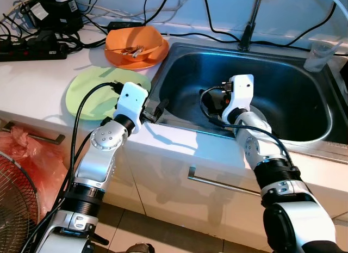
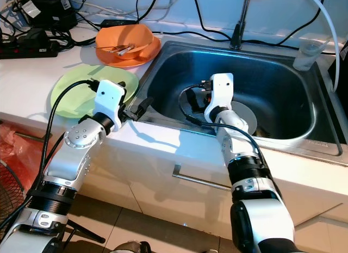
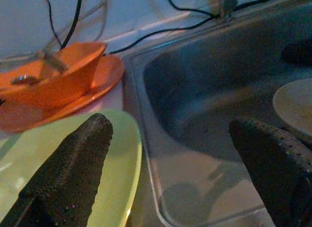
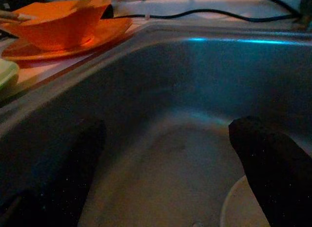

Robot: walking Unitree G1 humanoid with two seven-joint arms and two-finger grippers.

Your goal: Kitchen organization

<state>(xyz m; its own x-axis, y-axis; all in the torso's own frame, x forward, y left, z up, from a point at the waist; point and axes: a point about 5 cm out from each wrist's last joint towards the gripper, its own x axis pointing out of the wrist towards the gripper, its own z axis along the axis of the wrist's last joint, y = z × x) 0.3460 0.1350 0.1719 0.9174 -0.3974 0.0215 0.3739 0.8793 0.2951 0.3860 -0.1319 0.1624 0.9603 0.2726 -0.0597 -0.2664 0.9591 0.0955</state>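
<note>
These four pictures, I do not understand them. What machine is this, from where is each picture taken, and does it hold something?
It is a humanoid robot at a kitchen counter. Two pictures come from cameras in its head, looking down at its silver arms. The other two come from cameras on its wrists, looking along the black fingers. The left gripper hovers open at the sink's left rim, beside a green plate. The right gripper is open, down inside the sink above a pale plate. Neither holds anything. An orange bowl on an orange plate stands behind.
</note>
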